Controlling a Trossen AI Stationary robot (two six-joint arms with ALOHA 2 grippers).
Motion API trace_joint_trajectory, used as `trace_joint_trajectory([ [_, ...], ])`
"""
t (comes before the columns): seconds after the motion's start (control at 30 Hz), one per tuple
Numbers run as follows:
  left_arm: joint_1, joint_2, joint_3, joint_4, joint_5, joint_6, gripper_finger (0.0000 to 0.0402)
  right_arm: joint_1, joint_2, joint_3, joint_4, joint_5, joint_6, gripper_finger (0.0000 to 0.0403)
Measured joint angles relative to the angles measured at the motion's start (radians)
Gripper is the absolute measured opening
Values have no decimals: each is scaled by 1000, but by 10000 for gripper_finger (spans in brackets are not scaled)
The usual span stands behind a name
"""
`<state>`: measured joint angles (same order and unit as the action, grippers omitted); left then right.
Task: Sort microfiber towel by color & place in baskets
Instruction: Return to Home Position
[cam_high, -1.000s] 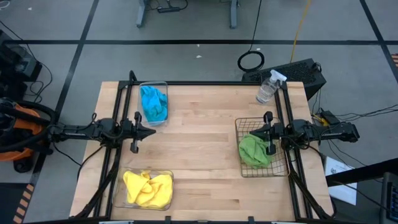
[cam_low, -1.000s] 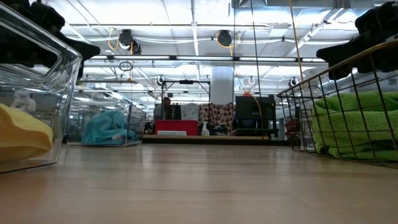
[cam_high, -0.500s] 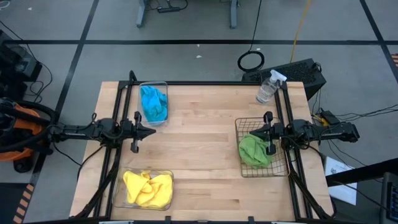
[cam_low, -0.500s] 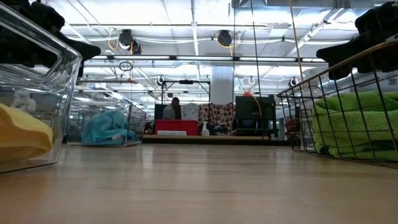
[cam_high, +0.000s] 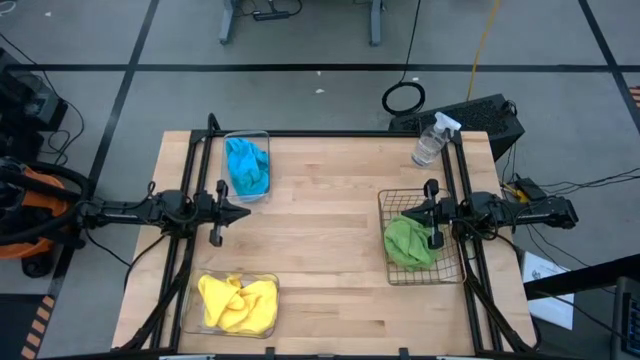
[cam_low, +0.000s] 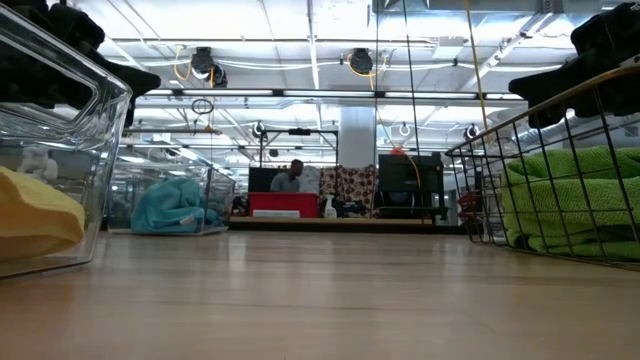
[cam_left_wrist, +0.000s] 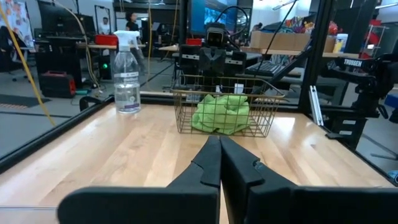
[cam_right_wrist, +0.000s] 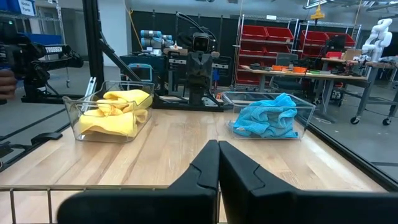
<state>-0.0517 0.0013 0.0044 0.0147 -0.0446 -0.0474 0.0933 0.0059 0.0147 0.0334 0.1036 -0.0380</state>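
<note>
Blue towels (cam_high: 247, 166) lie bunched in the clear tub (cam_high: 263, 139) at the far left. Yellow towels (cam_high: 236, 302) fill the clear tub (cam_high: 270, 283) at the near left. Green towels (cam_high: 409, 241) sit in the dark wire basket (cam_high: 385, 203) on the right. My left gripper (cam_high: 243, 211) is shut and hovers at the table's left side, between the two tubs. My right gripper (cam_high: 410, 212) is shut and hangs over the wire basket's far part, above the green towels. In the wrist views each gripper's fingers (cam_left_wrist: 219, 163) (cam_right_wrist: 218, 163) show pressed together with nothing between them.
A clear spray bottle (cam_high: 431, 140) stands at the table's far right corner. Bare wood lies open across the table's middle (cam_high: 320, 230). Dark frame rails run along both sides. A person (cam_low: 291, 176) shows far off in the room behind.
</note>
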Motion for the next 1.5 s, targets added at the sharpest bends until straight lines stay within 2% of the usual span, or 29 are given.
trace_joint_trajectory([
  [0.3,0,0,0,11,1,3,29,0,0,0,0,0,0,0],
  [1.5,0,0,0,21,2,2,32,0,0,0,0,0,0,0],
])
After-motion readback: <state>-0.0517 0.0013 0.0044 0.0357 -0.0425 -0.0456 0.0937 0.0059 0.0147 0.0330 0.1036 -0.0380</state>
